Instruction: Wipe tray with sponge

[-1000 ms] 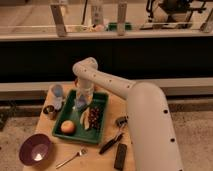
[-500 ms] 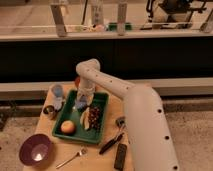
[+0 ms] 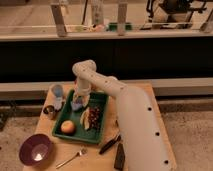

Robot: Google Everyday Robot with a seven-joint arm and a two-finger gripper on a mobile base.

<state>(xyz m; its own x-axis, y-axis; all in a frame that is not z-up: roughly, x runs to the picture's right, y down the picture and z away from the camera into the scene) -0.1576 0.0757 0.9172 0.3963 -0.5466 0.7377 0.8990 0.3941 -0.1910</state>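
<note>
The green tray (image 3: 100,101) sits on the left half of the wooden table. The pale blue-grey sponge (image 3: 76,105) rests on the tray floor in its far left corner. My gripper (image 3: 78,100) points straight down from the white arm and is shut on the sponge, pressing it onto the tray. An orange fruit (image 3: 68,127), a pale fruit piece (image 3: 84,119) and a dark cluster of berries (image 3: 94,116) lie in the tray in front of and to the right of the sponge.
A light blue cup (image 3: 57,93) stands just left of the tray, with a small can (image 3: 49,111) in front of it. A purple bowl (image 3: 35,149) and a fork (image 3: 71,158) lie at the front left. Two dark utensils (image 3: 110,144) (image 3: 119,156) lie right of the tray.
The gripper with the sponge has shifted slightly left and toward the front within the tray's far left corner. Nothing else has moved.
</note>
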